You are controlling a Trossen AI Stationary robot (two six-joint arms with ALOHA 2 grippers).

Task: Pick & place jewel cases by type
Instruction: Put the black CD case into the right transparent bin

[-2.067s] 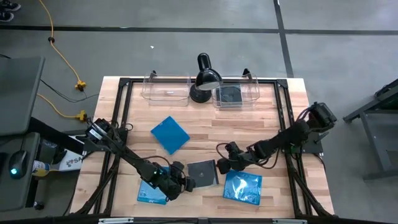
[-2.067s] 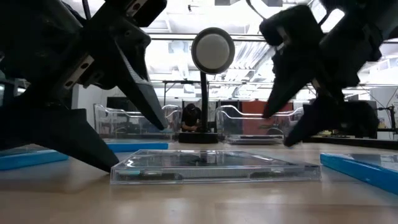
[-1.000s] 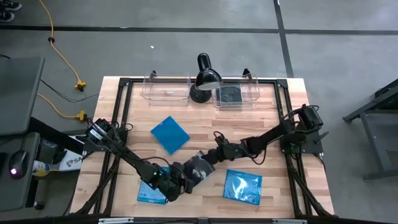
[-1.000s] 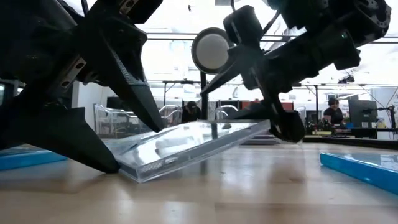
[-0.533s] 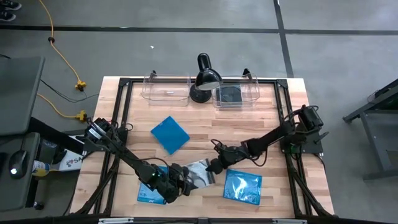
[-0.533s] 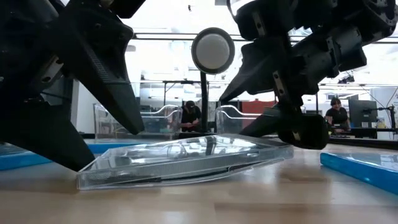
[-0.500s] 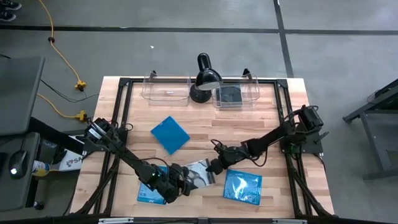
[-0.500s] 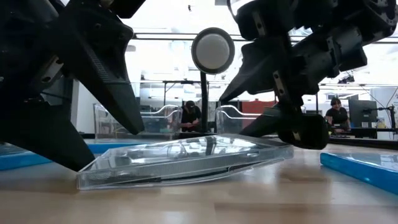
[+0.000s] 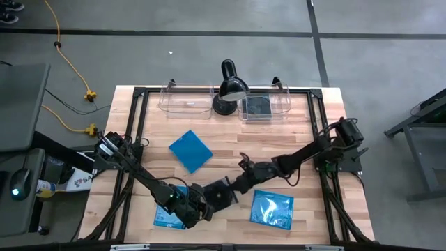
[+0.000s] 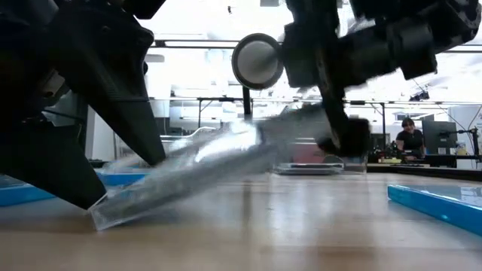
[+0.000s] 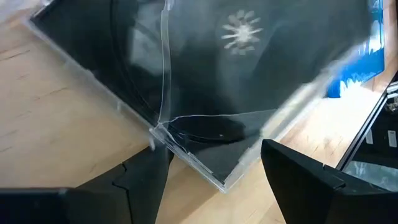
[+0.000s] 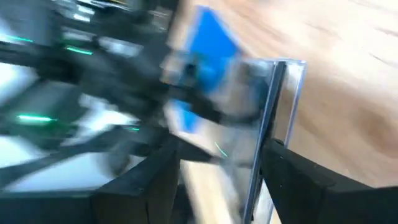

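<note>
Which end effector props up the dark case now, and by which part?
The right end effector props up the dark jewel case by its raised edge; its other edge rests on the table by the open left end effector.

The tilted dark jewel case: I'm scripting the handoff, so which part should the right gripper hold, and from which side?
The raised edge of the dark jewel case, approached from the right. Its other edge rests on the table by the left gripper, so only the lifted edge leaves room for fingers.

You have a wooden desk [image 9: 293, 132] with a black desk lamp [image 9: 228, 87] at the middle of its far edge, flanked on either side by two clear bins [image 9: 186, 101]. Off the desk's left side, a yellow cable [image 9: 66, 59] crosses the floor. A person [image 10: 410, 139] sits in the room behind.
</note>
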